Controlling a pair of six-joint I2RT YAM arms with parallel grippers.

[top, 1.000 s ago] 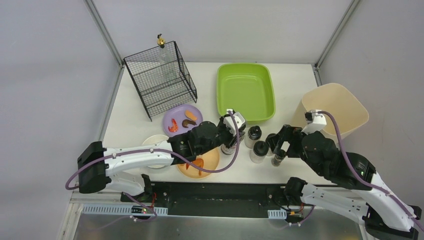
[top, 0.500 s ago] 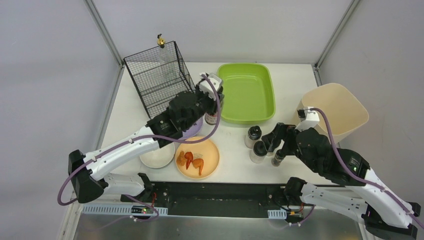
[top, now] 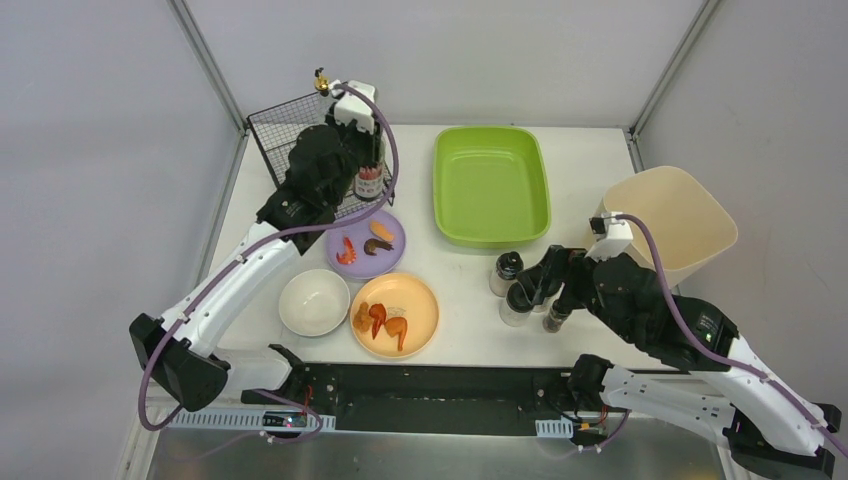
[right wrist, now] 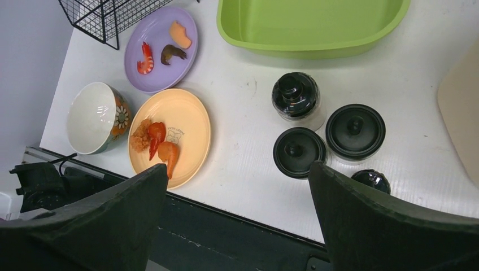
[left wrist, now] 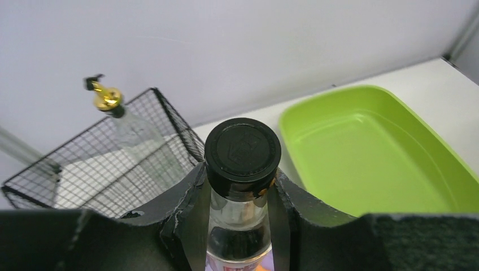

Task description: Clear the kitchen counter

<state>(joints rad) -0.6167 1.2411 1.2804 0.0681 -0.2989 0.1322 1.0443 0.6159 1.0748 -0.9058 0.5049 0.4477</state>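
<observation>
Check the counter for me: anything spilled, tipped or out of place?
Nothing stands out. The bottle is upright in the left tool by the wire rack, the four jars stand upright, food sits on both plates, and no spill shows on the counter.

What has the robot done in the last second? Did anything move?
The left gripper, shut on a black-capped bottle, carried it from beside the orange plate to the back left, up to the wire rack. The right gripper, open, shifted only slightly above the black-lidded jars. The purple plate, bowl, green tray and bin stayed put.
</observation>
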